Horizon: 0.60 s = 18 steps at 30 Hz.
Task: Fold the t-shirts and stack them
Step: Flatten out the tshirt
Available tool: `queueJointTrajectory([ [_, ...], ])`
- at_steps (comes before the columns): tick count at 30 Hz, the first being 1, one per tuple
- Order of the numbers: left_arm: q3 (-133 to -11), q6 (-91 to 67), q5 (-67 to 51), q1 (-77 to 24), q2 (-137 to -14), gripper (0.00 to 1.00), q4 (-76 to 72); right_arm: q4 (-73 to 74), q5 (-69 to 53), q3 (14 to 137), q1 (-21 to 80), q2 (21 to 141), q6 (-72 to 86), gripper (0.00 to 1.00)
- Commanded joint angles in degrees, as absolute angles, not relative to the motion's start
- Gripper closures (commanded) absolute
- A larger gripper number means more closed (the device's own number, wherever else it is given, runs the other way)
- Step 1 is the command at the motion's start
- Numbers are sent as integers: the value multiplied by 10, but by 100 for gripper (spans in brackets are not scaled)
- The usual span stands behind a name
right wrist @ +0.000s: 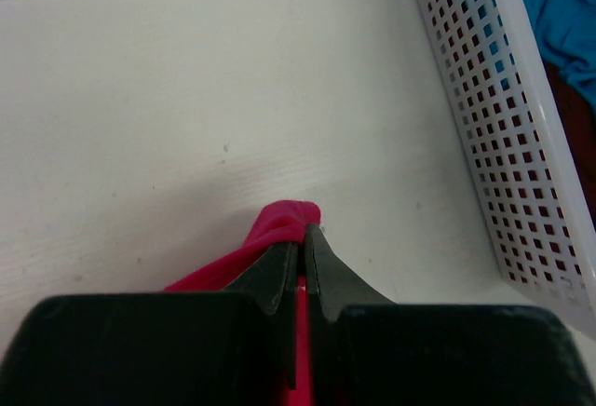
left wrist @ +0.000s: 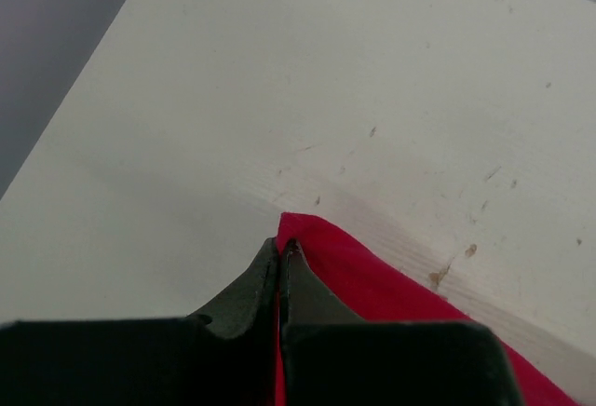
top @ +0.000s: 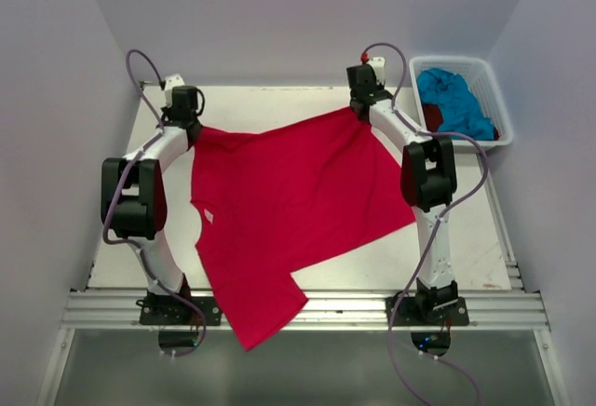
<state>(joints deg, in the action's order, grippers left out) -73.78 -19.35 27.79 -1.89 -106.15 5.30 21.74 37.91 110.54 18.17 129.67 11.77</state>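
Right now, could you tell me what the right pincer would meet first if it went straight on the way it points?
Probably the bare white table top, just past the bright red-pink cloth t-shirt the right pincer grips; the white plastic basket lies aside.

A white perforated basket stood at the far right of the pale wooden table; an aluminium rail ran along the near edge.
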Motion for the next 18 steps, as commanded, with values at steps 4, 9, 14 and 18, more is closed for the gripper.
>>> queueJointTrajectory([
  [4,-843,-179,270,-12,-1120,100,-8,201,416,1216,146,1358,111,100],
  [9,-930,-166,261,-11,-1181,100,-2,218,424,1308,131,1418,94,100],
  [14,-1007,-161,242,-10,-1236,100,32,215,433,1319,123,1448,101,100],
  [18,-1050,-162,230,-10,-1265,100,47,209,421,1312,117,1455,97,100],
])
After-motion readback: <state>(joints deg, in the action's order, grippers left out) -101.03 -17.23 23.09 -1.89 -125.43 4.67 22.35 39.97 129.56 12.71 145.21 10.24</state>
